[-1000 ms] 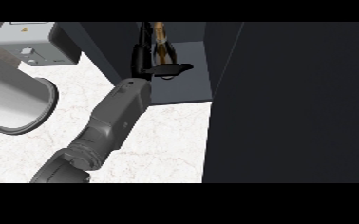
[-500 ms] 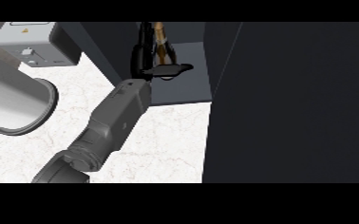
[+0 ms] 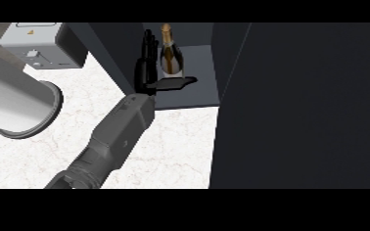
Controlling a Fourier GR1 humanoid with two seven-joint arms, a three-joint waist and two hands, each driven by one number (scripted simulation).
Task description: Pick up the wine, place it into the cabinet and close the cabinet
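The wine bottle [image 3: 168, 54], dark with a gold neck, stands upright inside the open dark cabinet [image 3: 198, 93] at the top middle. My left hand [image 3: 148, 66] is just left of the bottle. Its fingers are straight and point into the cabinet, and the thumb [image 3: 175, 82] is spread out in front of the bottle's base. No finger curls round the bottle. The grey forearm [image 3: 115, 132] runs up to the hand from the lower left. My right hand does not show.
The open cabinet door [image 3: 296, 107] fills the right side as a large dark panel. A grey appliance [image 3: 33, 46] sits at the top left and a round metal vessel [image 3: 22, 107] at the left edge, both on the white marble counter [image 3: 177, 147].
The bottle has gone from being mostly hidden behind the hand to being plainly visible. The hand has drawn back slightly toward me, with its thumb now lower.
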